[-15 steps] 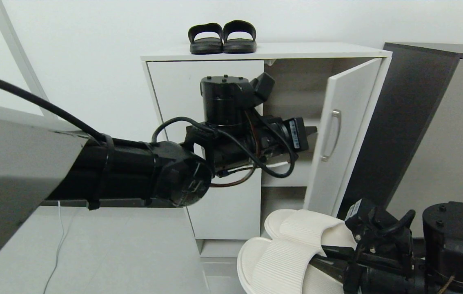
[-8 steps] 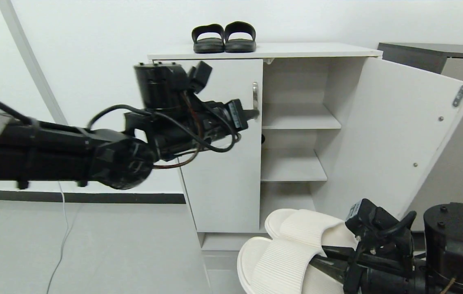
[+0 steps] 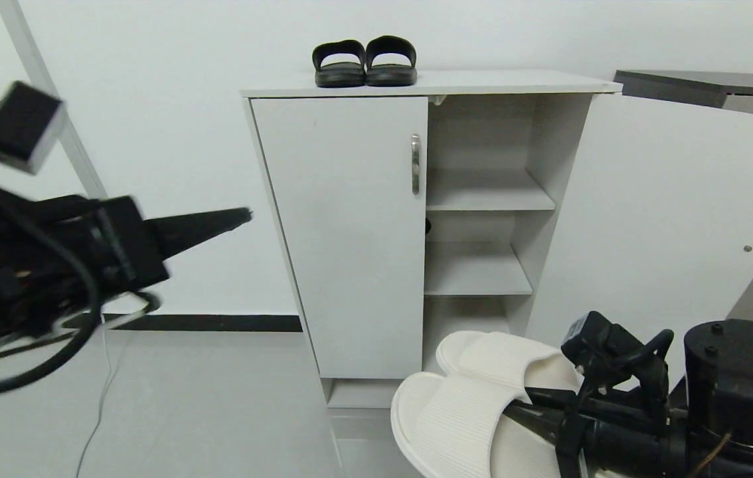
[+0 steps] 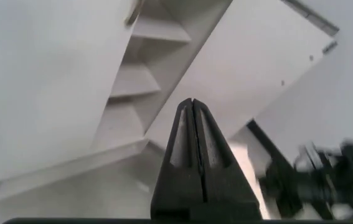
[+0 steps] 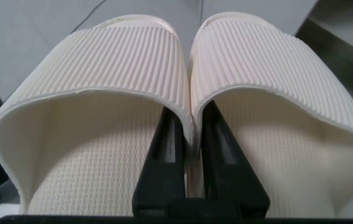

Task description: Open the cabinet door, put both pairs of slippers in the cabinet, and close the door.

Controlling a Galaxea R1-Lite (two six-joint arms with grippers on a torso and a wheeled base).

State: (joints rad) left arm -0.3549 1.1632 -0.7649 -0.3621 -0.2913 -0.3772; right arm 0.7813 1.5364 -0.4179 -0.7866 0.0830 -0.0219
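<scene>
A white cabinet [image 3: 516, 81] stands against the wall, its left door [image 3: 343, 232] closed and its right door [image 3: 669, 219] swung wide open. Bare shelves [image 3: 476, 199] show inside the open half. On the cabinet top sits a pair of black slippers [image 3: 363, 63]. My left gripper [image 3: 240, 214] hovers left of the cabinet, apart from it; its fingers [image 4: 182, 137] are pressed together with nothing held. Low in front of the open compartment, my right gripper [image 5: 188, 124] is shut on the pair of white ribbed slippers [image 3: 476, 398] [image 5: 244, 68], pinching their inner walls together.
A dark grey cabinet [image 3: 715, 86] stands right behind the open door. The closed door carries a metal handle [image 3: 415, 164]. A thin cable [image 3: 101, 392] trails down the wall onto the grey floor at the left.
The right door has swung from half open to wide open. My left arm has pulled back from the cabinet to the left. The right arm and the white slippers have barely moved.
</scene>
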